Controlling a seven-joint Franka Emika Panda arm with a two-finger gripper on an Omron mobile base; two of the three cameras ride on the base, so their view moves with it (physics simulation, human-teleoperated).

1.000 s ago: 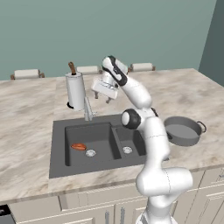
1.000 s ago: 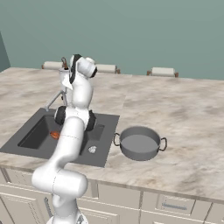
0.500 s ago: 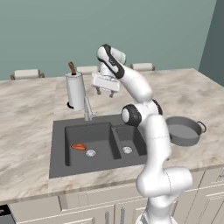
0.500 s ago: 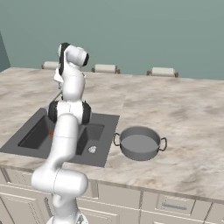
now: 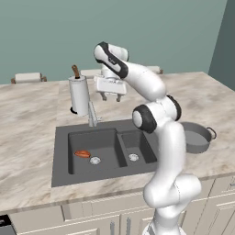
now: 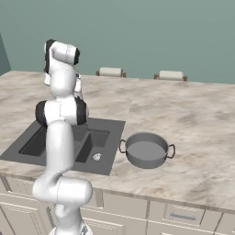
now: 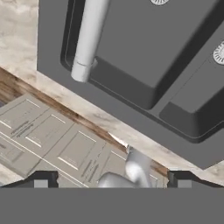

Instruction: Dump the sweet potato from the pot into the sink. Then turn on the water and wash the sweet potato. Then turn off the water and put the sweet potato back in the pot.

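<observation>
I had a marbled beige bench (image 5: 32, 119) filling the middle of the left base view, with a flat teal wall across the top of the frame and pale cabinet fronts (image 5: 92, 215) along the bottom edge. The dark grey sink (image 5: 62, 160) sat in the centre-left of that view, its larger basin to the left of the smaller 1. I could read no brand, label or writing anywhere.

The sweet potato (image 5: 82, 153) lay in the larger basin, just beside the round silver drain (image 5: 95, 160). The pot (image 6: 146, 150) stood on the bench at the centre of the right base view, apart from the sink's right edge, and looked empty. A white paper-towel roll (image 5: 79, 95) stood upright behind the sink, with the faucet (image 5: 92, 113) just to its right.

The arm rose from the lower right of the left base view, bent at the elbow and reached back toward the upper centre. The claw (image 5: 111, 97) pointed down above the bench behind the sink, its 2 fingers spread apart and holding nothing.
</observation>
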